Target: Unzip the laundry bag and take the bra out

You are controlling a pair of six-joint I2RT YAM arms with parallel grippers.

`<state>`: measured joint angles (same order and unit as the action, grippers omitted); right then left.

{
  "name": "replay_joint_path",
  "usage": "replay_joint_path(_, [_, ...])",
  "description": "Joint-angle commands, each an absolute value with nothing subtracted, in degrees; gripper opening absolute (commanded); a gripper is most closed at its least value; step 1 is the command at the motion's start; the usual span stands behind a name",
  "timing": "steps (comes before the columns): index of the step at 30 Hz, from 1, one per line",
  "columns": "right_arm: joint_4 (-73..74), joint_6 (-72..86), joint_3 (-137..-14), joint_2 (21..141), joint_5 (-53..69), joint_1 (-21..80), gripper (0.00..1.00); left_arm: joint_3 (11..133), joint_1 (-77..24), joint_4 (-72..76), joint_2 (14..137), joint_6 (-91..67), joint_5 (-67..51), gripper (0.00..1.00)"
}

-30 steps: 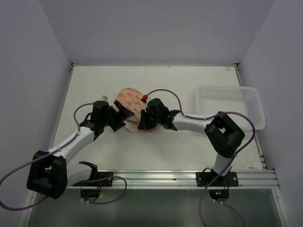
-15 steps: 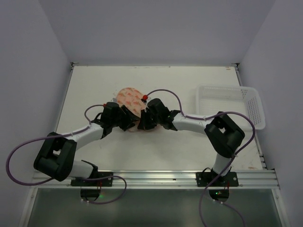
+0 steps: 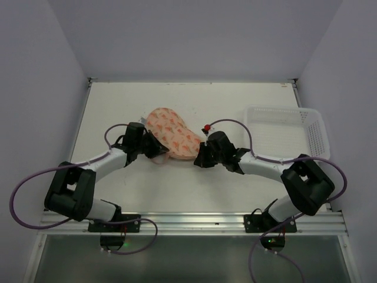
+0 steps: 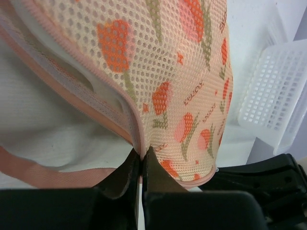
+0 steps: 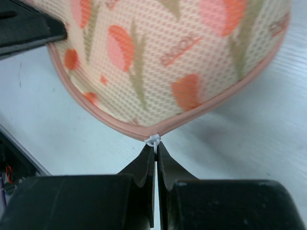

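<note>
Laundry bag (image 4: 182, 72) edge in left pincer (image 4: 142, 158)

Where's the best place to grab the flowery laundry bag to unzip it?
Probably the little white tab poking out of the laundry bag's edge at its right end, pinched from the right, low along the table, as the right gripper does. It juts out; the mesh is soft and rounded.
</note>
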<state>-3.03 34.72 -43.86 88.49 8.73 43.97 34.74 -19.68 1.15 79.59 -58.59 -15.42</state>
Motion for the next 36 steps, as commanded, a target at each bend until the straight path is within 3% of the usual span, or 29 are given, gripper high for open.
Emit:
replay_joint_path(1, [-2.11,33.75,-40.17,83.50,5.27,41.84,0.00,41.82,-16.18,-2.63,82.87,-46.95,-15.46,0.00])
replay_joint_path(3, [-3.16,33.49,-40.51,83.32,6.14,41.84,0.00,47.33,-15.82,-2.55,87.77,-42.55,-19.67,0.00])
replay_joint_path(6, [-7.10,35.33,-41.83,85.85,11.24,42.62,0.00,53.16,-15.82,-1.85,94.45,-40.69,-24.78,0.10])
replay_joint_path(9, [-7.38,36.47,-46.64,90.94,13.35,44.64,0.00,58.17,-15.82,-2.45,97.55,-42.10,-26.45,0.38])
replay_joint_path(10, [-7.64,37.00,-47.80,92.01,13.88,45.34,0.00,59.23,-15.82,-3.07,97.47,-42.80,-25.93,0.57])
replay_joint_path(13, [-8.09,37.53,-51.58,95.09,14.50,45.79,0.00,57.76,-15.73,-7.02,94.67,-44.38,-21.47,0.76])
replay_joint_path(18, [-7.56,37.09,-55.63,97.56,14.85,45.79,0.00,45.64,-16.34,-4.15,84.04,-52.89,-18.10,0.82])
replay_joint_path(23, [-7.73,36.83,-56.42,98.96,15.82,45.97,0.00,38.76,-20.03,3.24,83.75,-58.44,-20.65,0.82])
replay_joint_path(29, [-8.00,36.91,-56.16,99.05,16.52,46.23,0.00,39.29,-22.76,6.50,85.87,-59.59,-17.41,0.74])
replay_joint_path(32, [-7.74,36.65,-55.90,98.26,16.26,46.32,0.00,39.46,-22.94,8.17,85.69,-59.94,-16.53,0.59])
replay_joint_path(33, [-7.65,36.48,-55.72,97.65,16.26,46.32,0.00,39.46,-22.94,8.17,85.78,-59.94,-16.35,0.46])
replay_joint_path(35, [-7.21,36.04,-55.02,97.12,15.65,46.32,0.00,39.64,-22.94,7.65,86.22,-59.77,-16.61,0.31])
replay_joint_path(36, [-6.68,35.60,-54.58,96.34,15.38,46.41,0.00,39.73,-22.94,7.30,86.22,-59.68,-16.70,0.17])
